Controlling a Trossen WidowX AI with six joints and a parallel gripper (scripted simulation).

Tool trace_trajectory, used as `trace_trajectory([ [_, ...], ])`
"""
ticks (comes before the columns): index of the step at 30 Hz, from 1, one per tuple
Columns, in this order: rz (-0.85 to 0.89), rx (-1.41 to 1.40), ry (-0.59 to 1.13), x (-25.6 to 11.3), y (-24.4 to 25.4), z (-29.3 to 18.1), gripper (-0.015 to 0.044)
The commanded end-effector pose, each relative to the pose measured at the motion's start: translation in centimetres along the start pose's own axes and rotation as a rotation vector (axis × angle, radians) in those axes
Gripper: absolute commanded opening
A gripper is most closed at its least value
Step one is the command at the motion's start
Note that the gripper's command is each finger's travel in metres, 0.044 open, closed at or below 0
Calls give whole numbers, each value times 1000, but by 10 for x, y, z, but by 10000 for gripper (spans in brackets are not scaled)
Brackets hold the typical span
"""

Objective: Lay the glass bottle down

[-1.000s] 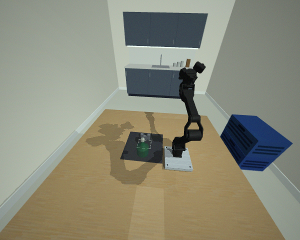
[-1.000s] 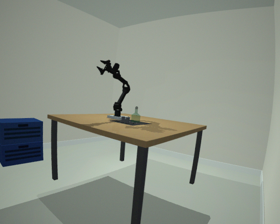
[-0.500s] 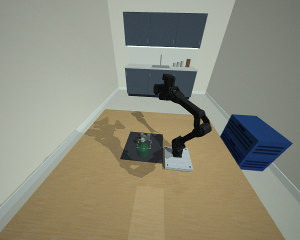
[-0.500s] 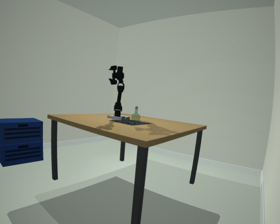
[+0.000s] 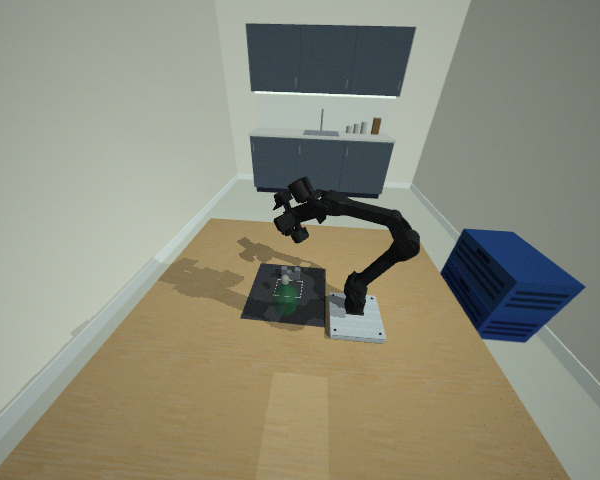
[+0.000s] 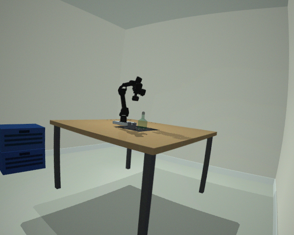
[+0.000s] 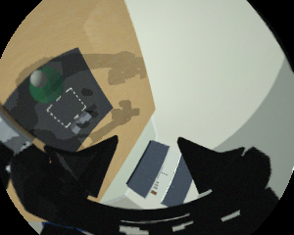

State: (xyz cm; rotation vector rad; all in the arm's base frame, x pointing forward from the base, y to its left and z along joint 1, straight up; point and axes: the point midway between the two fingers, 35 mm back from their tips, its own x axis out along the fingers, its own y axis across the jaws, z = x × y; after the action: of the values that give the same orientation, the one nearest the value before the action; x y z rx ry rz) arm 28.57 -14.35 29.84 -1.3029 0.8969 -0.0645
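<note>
Walls: plain, pale; white baseboard (image 5: 197, 217) (image 6: 212, 167).
Table: wooden top (image 5: 186, 392) (image 6: 104, 131), dark legs.
Storage: stacked blue crates (image 5: 502, 284) (image 6: 20, 149), slotted, beside table.
Kitchenette: slate-blue upper cabinets (image 5: 328, 59) (image 7: 148, 168); light strip (image 5: 325, 95) beneath; countertop (image 5: 274, 133) with sink (image 5: 320, 133).
Floor: pale, table shadow visible.

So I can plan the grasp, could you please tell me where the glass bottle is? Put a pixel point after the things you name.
In the top view, the bottle (image 5: 286, 300) (image 6: 142, 123) (image 7: 49, 89) stands upright on the dark mat (image 5: 312, 310) (image 7: 25, 105), left of the arm's pale base plate (image 5: 357, 330).
</note>
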Motion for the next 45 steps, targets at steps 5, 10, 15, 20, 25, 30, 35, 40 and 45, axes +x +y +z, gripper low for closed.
trace_trajectory([
  [5, 333, -240, -292, -21, 95, 92, 440],
  [10, 507, -424, -420, -53, 149, 124, 440],
  [15, 576, -466, -425, -56, 160, 129, 440],
  [20, 769, -517, -379, -42, 171, 134, 440],
  [25, 948, -551, -339, -30, 181, 137, 440],
  [30, 948, -551, -339, -29, 181, 137, 440],
  [35, 947, -551, -338, -27, 179, 133, 440],
  [40, 947, -551, -338, -22, 177, 126, 440],
  [45, 947, -552, -337, -18, 174, 120, 440],
])
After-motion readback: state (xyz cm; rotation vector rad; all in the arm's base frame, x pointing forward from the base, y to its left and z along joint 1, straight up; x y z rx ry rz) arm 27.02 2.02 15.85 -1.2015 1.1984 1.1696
